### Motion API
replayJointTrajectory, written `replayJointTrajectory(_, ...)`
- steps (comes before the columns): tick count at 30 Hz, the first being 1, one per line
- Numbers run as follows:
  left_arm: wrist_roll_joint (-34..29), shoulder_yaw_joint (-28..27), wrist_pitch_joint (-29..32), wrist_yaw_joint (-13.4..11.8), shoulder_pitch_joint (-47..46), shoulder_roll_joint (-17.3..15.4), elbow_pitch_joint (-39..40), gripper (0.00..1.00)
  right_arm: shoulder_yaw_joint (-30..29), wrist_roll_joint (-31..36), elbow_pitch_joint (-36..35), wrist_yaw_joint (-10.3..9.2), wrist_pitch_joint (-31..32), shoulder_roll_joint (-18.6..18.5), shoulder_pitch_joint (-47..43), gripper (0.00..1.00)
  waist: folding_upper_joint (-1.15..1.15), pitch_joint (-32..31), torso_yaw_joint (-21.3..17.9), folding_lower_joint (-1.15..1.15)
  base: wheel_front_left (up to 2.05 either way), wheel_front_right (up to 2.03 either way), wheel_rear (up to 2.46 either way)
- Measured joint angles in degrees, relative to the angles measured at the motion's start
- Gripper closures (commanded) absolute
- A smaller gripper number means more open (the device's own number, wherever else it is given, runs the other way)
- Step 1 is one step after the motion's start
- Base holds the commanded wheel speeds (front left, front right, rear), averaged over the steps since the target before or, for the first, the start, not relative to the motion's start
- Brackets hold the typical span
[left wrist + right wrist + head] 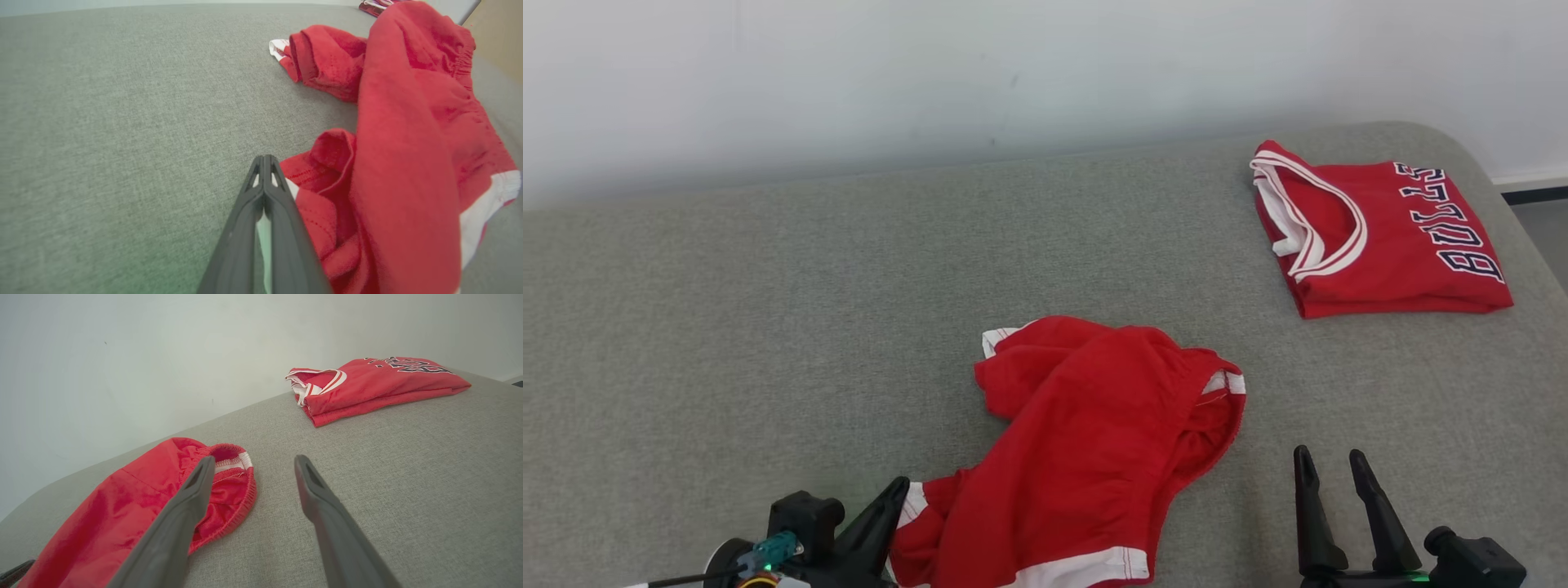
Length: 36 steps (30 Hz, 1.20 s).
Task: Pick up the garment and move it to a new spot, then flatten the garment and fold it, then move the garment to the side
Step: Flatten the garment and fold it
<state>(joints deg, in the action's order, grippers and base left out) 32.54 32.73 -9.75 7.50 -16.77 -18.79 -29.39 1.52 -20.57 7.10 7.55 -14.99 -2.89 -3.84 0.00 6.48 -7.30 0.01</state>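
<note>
The garment (1094, 441) is a crumpled pair of red shorts with white trim, lying on the grey cushion at the front centre. My left gripper (900, 483) sits at its left edge. In the left wrist view that gripper (264, 157) is shut, its fingers pressed together with no cloth seen between the tips, and the garment (408, 143) lies bunched against its right finger. My right gripper (1331, 465) stands open to the right of the shorts. In the right wrist view it (255, 459) hovers beside the elastic waistband of the garment (122, 510).
A folded red jersey (1380, 237) with dark lettering lies at the back right of the cushion (768, 286), also seen in the right wrist view as the jersey (367, 384). A pale wall runs behind. The cushion's right edge drops off beyond the jersey.
</note>
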Motion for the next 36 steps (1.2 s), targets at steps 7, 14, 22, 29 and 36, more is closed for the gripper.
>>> replayJointTrajectory(7, 1.9, -1.1, -2.3, -0.4, 0.5, 0.0, 0.3, 1.00, -0.6, 0.2, 0.6, 0.00, 0.0, 0.0, -0.9, 0.00, 0.00, -0.8, 3.1, 0.00, 0.00, 0.00, 0.00)
replayJointTrajectory(14, 2.2, 0.2, -1.7, -0.4, 1.5, 0.1, 0.3, 0.72, 0.2, 0.4, 1.5, 0.00, 0.0, 0.0, -0.5, 0.00, 0.00, -2.0, 6.1, 0.00, 0.00, 0.00, 0.00)
replayJointTrajectory(22, 1.9, 2.9, 2.5, -0.4, -1.9, 0.3, -0.6, 0.00, 0.5, 0.5, 2.1, 0.00, 0.0, 0.0, -0.2, 0.00, 0.00, -2.1, 5.4, 0.00, 0.00, 0.00, 0.00)
replayJointTrajectory(29, 2.9, 5.9, 6.9, -0.1, -4.9, -0.4, -2.3, 0.00, 0.8, 0.3, 2.4, 0.00, 0.0, 0.0, 0.1, 0.00, 0.00, -1.5, 3.1, 0.00, 0.00, 0.00, 0.00)
replayJointTrajectory(36, 5.4, 8.7, 9.6, -0.1, -5.9, -1.7, -2.4, 1.00, 0.2, 0.0, 2.2, 0.00, 0.0, 0.0, 0.1, 0.00, 0.00, -0.6, 1.8, 0.00, 0.00, 0.00, 0.00)
